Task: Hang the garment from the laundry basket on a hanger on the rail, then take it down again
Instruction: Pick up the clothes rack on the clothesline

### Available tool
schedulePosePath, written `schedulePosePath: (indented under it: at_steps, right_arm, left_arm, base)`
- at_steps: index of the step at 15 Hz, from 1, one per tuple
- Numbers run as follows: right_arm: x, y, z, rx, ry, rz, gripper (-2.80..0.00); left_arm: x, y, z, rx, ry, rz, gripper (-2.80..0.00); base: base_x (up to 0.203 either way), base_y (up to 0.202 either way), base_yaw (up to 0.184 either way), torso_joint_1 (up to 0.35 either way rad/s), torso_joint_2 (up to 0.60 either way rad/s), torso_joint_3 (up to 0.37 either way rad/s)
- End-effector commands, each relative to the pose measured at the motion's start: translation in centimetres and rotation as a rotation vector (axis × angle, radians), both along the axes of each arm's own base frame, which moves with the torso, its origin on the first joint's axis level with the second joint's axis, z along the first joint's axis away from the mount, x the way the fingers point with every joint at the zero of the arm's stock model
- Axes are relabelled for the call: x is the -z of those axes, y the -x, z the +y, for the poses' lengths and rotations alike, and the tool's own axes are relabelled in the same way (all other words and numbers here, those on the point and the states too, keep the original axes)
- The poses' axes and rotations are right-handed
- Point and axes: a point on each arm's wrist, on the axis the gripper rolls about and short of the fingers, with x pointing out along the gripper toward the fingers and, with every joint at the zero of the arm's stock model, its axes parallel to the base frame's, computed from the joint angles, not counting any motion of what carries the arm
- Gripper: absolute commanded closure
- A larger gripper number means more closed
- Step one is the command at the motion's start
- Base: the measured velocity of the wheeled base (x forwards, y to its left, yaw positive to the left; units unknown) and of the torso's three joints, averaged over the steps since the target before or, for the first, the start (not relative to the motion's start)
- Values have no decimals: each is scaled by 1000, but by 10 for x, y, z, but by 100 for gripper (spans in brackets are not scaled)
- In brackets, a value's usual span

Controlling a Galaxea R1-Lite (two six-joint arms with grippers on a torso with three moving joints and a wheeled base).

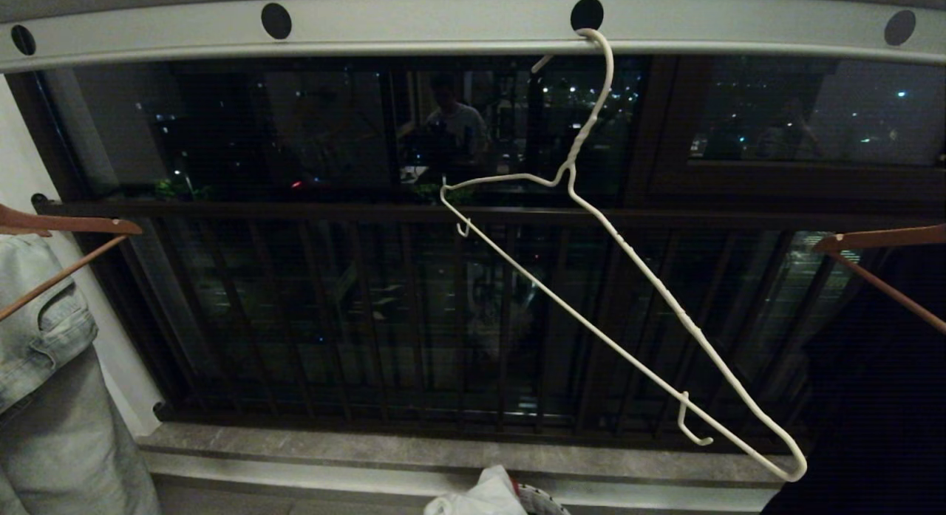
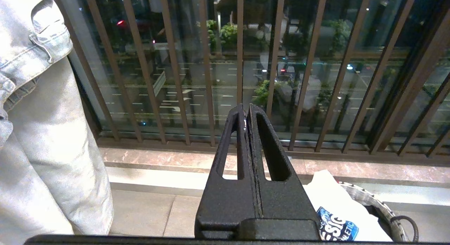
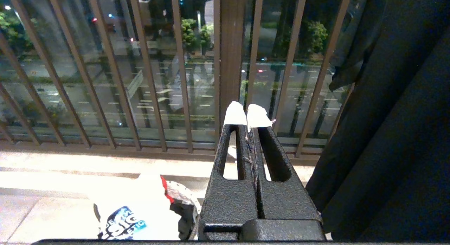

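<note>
From the head camera I see the rail (image 1: 443, 24) running across the top of the frame, and the cream-white wire hanger (image 1: 628, 253) hooked through one of its black holes right of centre, hanging empty and tilted, with its low end reaching toward the lower right. Neither arm shows in that view. My left gripper (image 2: 247, 113) has its fingers pressed together on nothing, pointing at the brown window bars (image 2: 239, 62). My right gripper (image 3: 248, 115), with white-taped tips, is likewise closed and empty. The white T-shirt (image 2: 337, 210) with its blue logo sits in the laundry basket (image 2: 372, 202) at the bottom centre of the head frame. A pale denim piece (image 1: 52, 382) hangs at far left and a black garment (image 1: 879, 382) at far right.
</note>
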Motion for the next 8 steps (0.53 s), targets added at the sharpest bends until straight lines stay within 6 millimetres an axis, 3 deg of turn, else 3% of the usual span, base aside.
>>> schedulePosePath:
  at_steps: [1,8]
  right_arm:
    - [0,0,0,-1,0,1,0]
    - [0,0,0,-1,-1,1,0]
  left_arm:
    - [2,0,0,0,1,5,0]
    - [2,0,0,0,1,5,0]
  base:
    - [0,0,0,0,0,0]
    - [0,0,0,0,0,0]
